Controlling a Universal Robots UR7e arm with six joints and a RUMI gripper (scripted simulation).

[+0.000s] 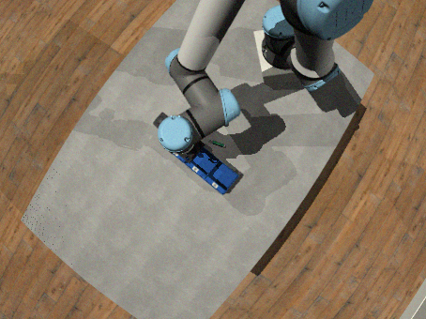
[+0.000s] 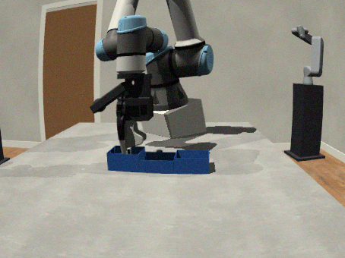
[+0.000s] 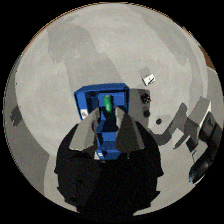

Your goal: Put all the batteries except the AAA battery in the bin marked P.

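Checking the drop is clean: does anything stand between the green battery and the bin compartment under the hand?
Nothing visible does. The green battery shows just beyond the slightly parted fingertips of the hand, directly over the open end compartment of the blue bin.
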